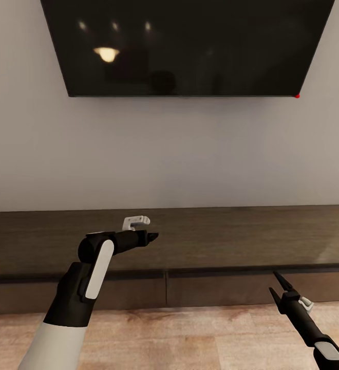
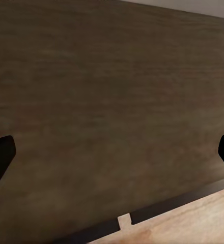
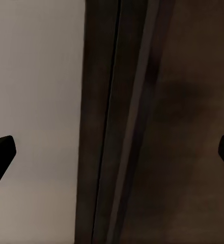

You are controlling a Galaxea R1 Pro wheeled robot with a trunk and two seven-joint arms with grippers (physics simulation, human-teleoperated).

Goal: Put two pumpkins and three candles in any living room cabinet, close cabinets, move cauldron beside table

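The cabinet (image 1: pixel 215 241) is dark brown wood with a smooth, soft shine. The floor (image 1: pixel 190 339) is pale wood. The TV screen (image 1: pixel 190 46) is glossy black. The wall (image 1: pixel 169 154) is plain and matt.

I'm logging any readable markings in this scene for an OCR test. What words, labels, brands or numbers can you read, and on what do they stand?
None can be read.
The television screen is dark, with only lamp reflections and a red dot at its lower corner.
The cabinet, wall, floor, left gripper and right gripper bear no text.
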